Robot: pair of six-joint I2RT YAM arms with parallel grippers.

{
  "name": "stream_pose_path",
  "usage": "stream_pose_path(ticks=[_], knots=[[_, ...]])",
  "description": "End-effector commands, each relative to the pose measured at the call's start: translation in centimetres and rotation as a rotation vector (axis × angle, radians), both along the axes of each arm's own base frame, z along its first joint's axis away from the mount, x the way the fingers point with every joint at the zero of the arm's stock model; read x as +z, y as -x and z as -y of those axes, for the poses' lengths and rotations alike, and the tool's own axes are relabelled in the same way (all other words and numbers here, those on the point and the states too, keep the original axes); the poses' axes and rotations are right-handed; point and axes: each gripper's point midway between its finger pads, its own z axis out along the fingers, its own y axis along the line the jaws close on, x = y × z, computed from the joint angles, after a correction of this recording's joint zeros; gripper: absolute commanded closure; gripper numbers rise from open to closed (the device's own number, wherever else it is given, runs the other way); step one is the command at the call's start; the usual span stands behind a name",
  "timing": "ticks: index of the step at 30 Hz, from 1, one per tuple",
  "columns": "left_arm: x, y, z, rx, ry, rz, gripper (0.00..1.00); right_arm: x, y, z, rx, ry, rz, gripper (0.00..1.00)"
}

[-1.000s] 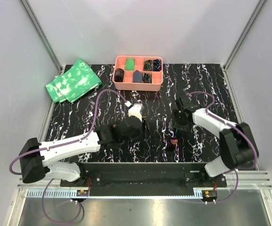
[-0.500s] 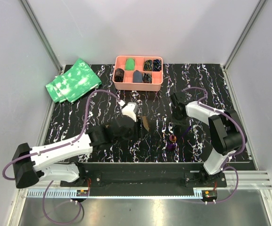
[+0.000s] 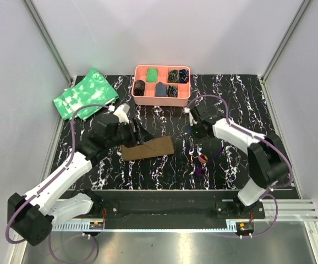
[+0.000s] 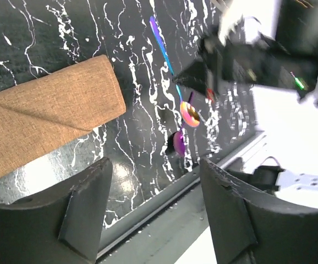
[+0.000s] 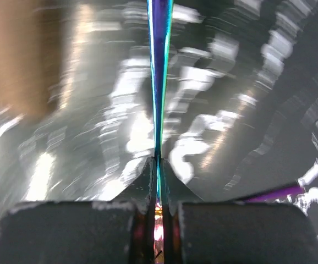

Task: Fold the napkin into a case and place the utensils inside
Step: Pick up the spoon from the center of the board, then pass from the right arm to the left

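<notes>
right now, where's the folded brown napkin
In the top view, the napkin lies flat mid-table, beside the open left claw, in front of the pink tray and left of the utensils.

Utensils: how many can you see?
2. The pink-ended utensil is pinched in the right gripper; the purple utensil lies on the table beside it. Others may be hidden behind the gripper.

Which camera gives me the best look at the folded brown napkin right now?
Top external: the whole napkin lies flat, mostly visible. Left wrist shows only one end, cropped by the frame; right wrist, just a brown blur.
</notes>
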Motion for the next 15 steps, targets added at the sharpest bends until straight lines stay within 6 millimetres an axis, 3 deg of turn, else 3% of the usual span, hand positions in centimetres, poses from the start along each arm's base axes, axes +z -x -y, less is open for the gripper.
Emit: stream_pose_path(ticks=[1,5,8,11,15], knots=[[1.4,1.7,1.3,-0.189,0.167,-0.067,0.30,6.8,1.9,-6.5,0.481,-0.134,0.159,1.00],[0.7,1.1,1.4,-0.246,0.214,-0.131,0.29,9.0,5.3,-10.5,0.703,-0.244,0.153,1.00],[0.1,0.8,1.6,-0.291,0.252,-0.169,0.29,10.0,7.6,-12.3,0.796,-0.296,0.139,1.00],[-1.0,0.5,1.7,-0.295,0.247,-0.201,0.29,10.5,8.9,-13.2,0.841,-0.328,0.138,1.00],[-2.1,0.1,1.5,-0.262,0.228,-0.221,0.29,10.7,9.1,-13.1,0.845,-0.322,0.153,1.00]])
